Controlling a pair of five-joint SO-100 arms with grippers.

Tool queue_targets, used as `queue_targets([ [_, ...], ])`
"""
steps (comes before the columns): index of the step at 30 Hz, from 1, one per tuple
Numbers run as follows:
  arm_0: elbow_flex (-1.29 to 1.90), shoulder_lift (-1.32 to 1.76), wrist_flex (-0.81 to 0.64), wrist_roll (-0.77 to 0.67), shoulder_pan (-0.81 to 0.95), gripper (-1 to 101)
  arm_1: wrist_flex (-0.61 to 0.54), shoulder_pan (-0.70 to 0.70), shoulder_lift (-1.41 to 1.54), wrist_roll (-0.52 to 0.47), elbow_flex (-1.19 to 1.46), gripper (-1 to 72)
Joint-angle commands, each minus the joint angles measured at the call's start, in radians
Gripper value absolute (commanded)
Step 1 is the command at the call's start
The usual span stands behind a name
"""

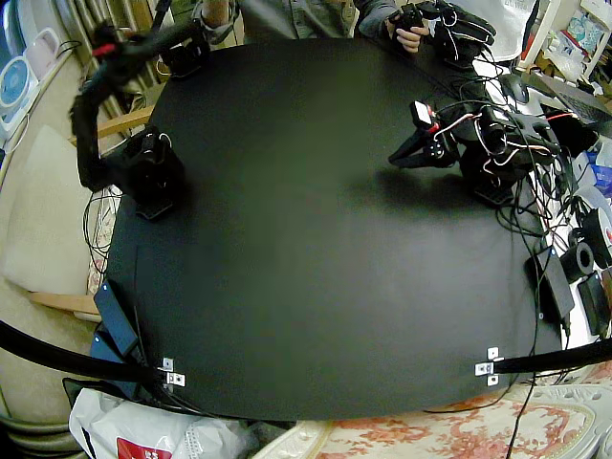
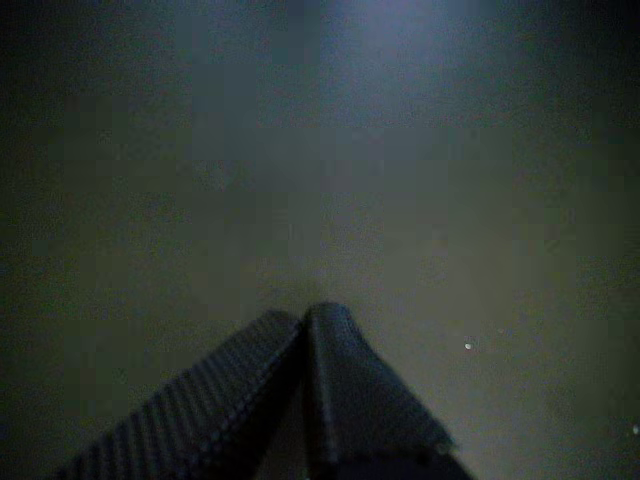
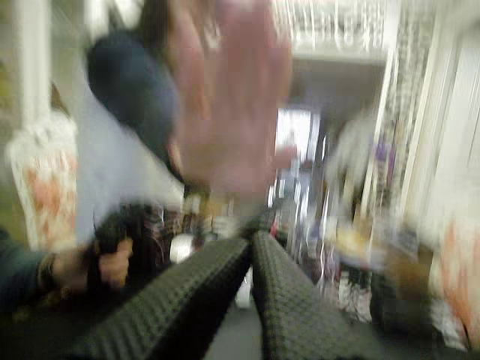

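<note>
Reading this as an idle spot before any pickup, going by two empty claws. Starting with the right arm point(image 1: 86, 124): reared up tall off its base, matte black printed plastic, boxy links, a dab of red near the elbow. Checking a wrist view for the right gripper point(image 3: 251, 238): clamped fully together, no gap, gripping nothing, with two long tapered fingers point(image 3: 187, 292) in a bumpy grid texture. Aimed out at the room, straight toward a blurred person's hand point(image 3: 232, 97). Near it, but can't tell whether touching.

Moving on to the black tabletop point(image 1: 306, 268): flat, matte, rounded outline, with small shiny metal brackets point(image 1: 170, 371) at the near edge.

Then the left arm point(image 1: 497, 143): folded low, draped in red and white wires point(image 1: 469, 122), pointing the left gripper point(image 2: 305, 312) inward over the black tabletop. Same story there: pinched closed on nothing, ribbed wedge-shaped fingers point(image 2: 365, 400), low over the bare surface, apart from it as far as can be told.

Before any next grab, at a guess: need to spread those fingers first and line up square on whatever gets picked.

Finishing with a messy tangle of cables point(image 1: 540, 206) off the right side.
</note>
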Motion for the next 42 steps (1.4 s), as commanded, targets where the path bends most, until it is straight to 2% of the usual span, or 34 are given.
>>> queue_targets([
  [1,0.011,0.025,-0.009,-0.014,0.014,0,-0.002,-0.002,0.026,0.026,0.043,-0.3],
  [2,0.011,0.025,-0.009,-0.012,0.015,0,-0.032,0.06,0.028,0.106,0.153,-0.3],
  [4,0.011,0.025,-0.012,-0.008,0.012,0,-0.086,0.13,0.035,0.192,0.273,-0.3],
  [5,0.011,0.025,-0.014,-0.003,0.011,0,-0.083,0.144,0.043,0.183,0.244,-0.3],
  [6,0.011,0.025,-0.011,-0.006,0.009,0,-0.011,0.071,0.008,0.04,0.006,-0.3],
  [8,0.011,0.025,-0.009,-0.008,0.011,0,-0.009,0.034,0.011,0.034,0.025,-0.3],
  [10,0.011,0.025,-0.009,-0.009,0.011,0,-0.052,0.091,0.031,0.152,0.229,-0.3],
  [11,0.011,0.025,-0.009,-0.011,0.011,0,-0.086,0.146,0.083,0.25,0.37,-0.3],
  [12,0.011,0.025,-0.011,-0.011,0.009,0,-0.049,0.158,0.1,0.264,0.373,-0.3],
  [13,0.011,0.025,-0.017,-0.006,0.008,0,0.0,0.11,0.1,0.178,0.227,-0.3],
  [14,0.011,0.025,-0.017,-0.009,0.006,0,-0.006,0.032,0.1,0.083,0.104,-0.3],
  [16,0.011,0.025,-0.017,-0.012,0.011,0,-0.011,-0.04,0.101,0.015,0.04,-0.3],
  [18,0.011,0.025,-0.014,-0.012,0.011,0,-0.026,0.081,0.1,0.172,0.233,-0.3],
  [20,0.011,0.025,-0.014,-0.009,0.0,0,-0.048,0.141,0.1,0.221,0.29,-0.3],
  [23,0.011,0.025,-0.015,-0.017,-0.002,0,0.032,0.08,0.094,0.086,0.064,-0.3],
  [24,0.011,0.025,-0.015,-0.02,0.002,0,0.048,0.067,0.1,0.075,0.049,-0.3],
  [25,0.011,0.025,-0.015,-0.025,0.006,0,0.077,0.066,0.1,0.084,0.075,-0.3],
  [26,0.011,0.025,-0.017,-0.026,0.011,0,0.074,0.086,0.1,0.137,0.181,-0.3],
  [28,0.011,0.025,-0.02,-0.023,0.012,0,0.072,0.12,0.1,0.173,0.379,-0.3],
  [30,0.011,0.025,-0.02,-0.032,-0.003,0,0.11,0.202,0.1,0.209,0.575,-0.3],
  [32,0.011,0.025,-0.02,-0.12,-0.032,0,0.146,0.313,0.101,0.27,0.769,-0.3],
  [34,0.011,0.025,-0.031,-0.084,0.023,0,0.175,0.348,0.1,0.249,0.769,-0.3],
  [37,0.011,0.025,-0.038,-0.179,-0.008,0,0.196,0.37,0.1,0.213,0.804,-0.3],
  [39,0.011,0.025,-0.057,-0.133,0.032,0,0.238,0.41,0.1,0.239,0.862,-0.3],
  [42,0.011,0.025,-0.186,0.038,0.072,0,0.25,0.413,0.1,0.25,0.9,-0.3],
])
